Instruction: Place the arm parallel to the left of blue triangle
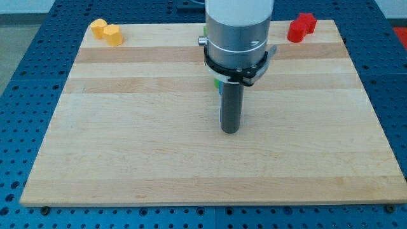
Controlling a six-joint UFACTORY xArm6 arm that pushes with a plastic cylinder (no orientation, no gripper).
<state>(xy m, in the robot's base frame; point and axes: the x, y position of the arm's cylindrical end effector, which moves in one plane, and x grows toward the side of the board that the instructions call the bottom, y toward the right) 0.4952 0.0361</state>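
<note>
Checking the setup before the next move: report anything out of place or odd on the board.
No blue triangle shows anywhere. Only slivers of green and blue peek out behind the arm, just above my tip, too hidden to identify. The yellow block and red block sit at the wooden board's top edge, undamaged.

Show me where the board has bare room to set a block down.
Bare wood spans the view's bottom half below my tip, plus both sides beneath the yellow block and red block. Crowded: the top middle, where the arm hides something green and blue.
</note>
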